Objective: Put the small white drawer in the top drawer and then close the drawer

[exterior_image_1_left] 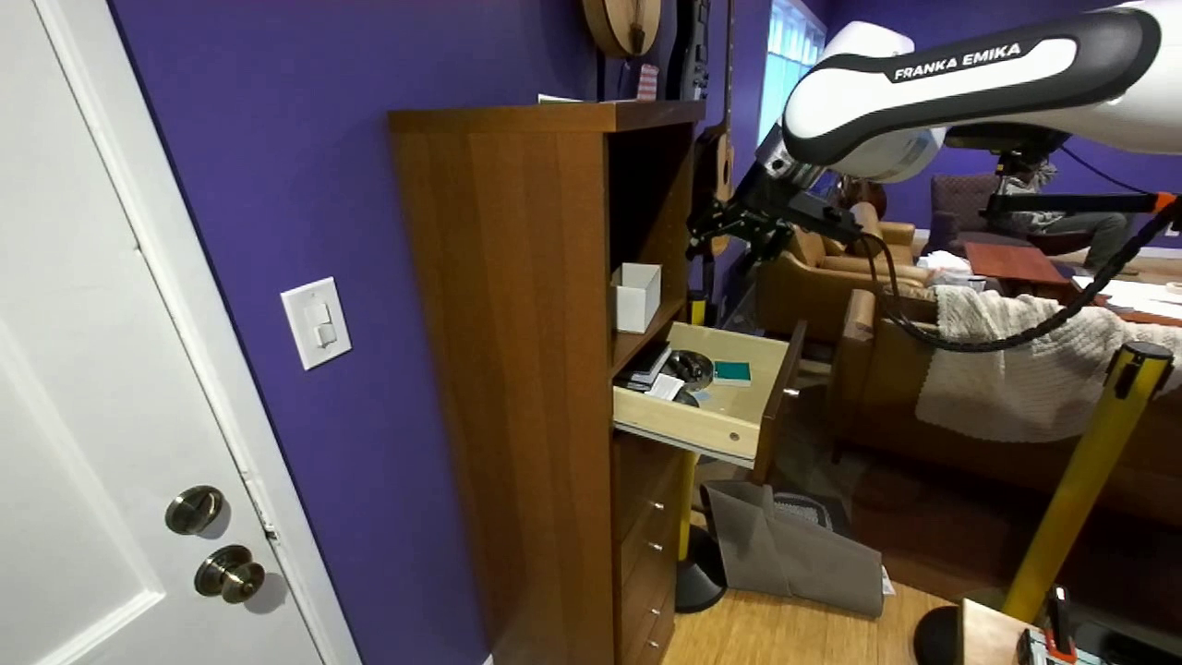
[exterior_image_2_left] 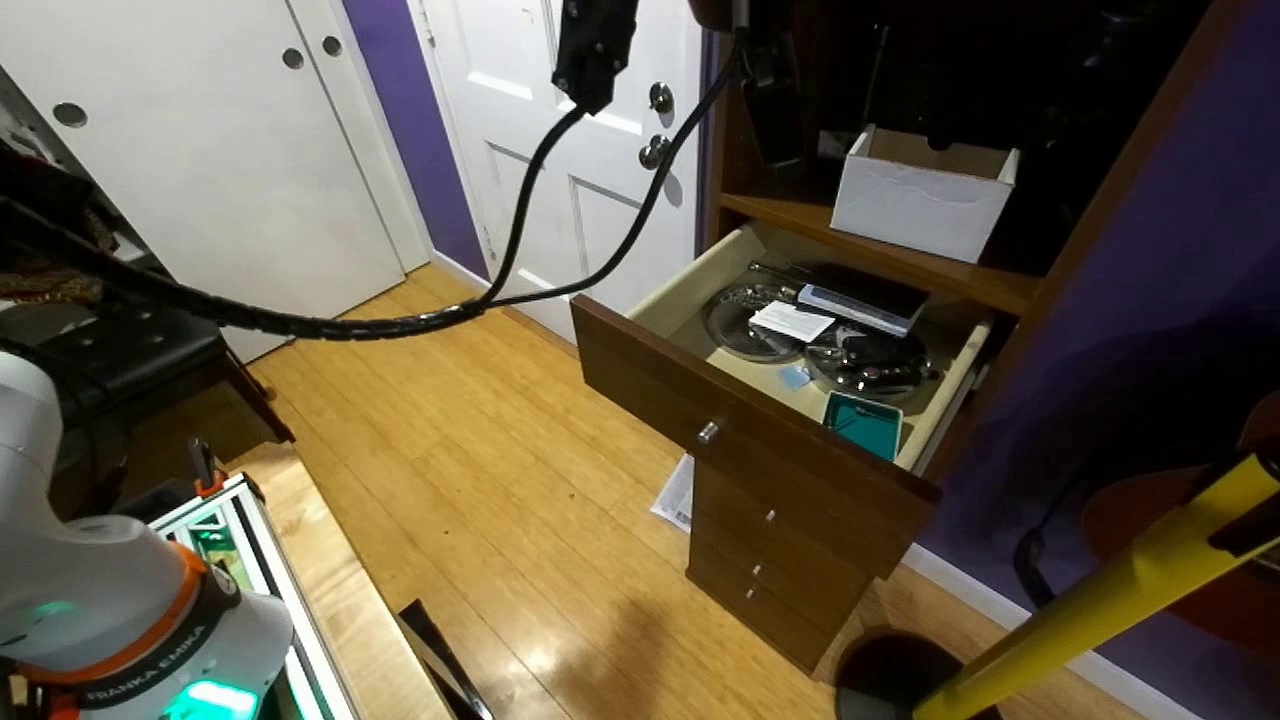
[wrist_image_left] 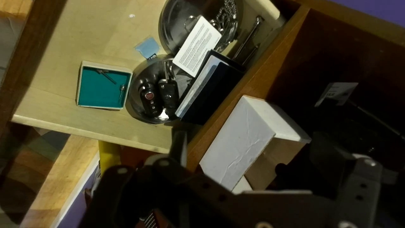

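The small white drawer is an open-topped white box (exterior_image_1_left: 637, 297) standing upright on the cabinet shelf just above the top drawer. It also shows in an exterior view (exterior_image_2_left: 915, 205) and in the wrist view (wrist_image_left: 237, 142), with a brown inside. The top drawer (exterior_image_1_left: 688, 420) is pulled well out; its brown front shows in an exterior view (exterior_image_2_left: 760, 400) and its pale side in the wrist view (wrist_image_left: 95, 122). My gripper (exterior_image_1_left: 725, 231) is open and empty, above and in front of the box, apart from it. In the wrist view its fingers (wrist_image_left: 256, 147) are spread wide on either side of the box.
The drawer holds metal dishes with keys (wrist_image_left: 155, 95), a dark booklet (wrist_image_left: 210, 87), a white card (wrist_image_left: 197, 46) and a teal-lined box (wrist_image_left: 101, 85). A yellow post (exterior_image_2_left: 1100, 600) stands beside the cabinet (exterior_image_1_left: 517, 369). My cable (exterior_image_2_left: 400, 325) hangs across the room.
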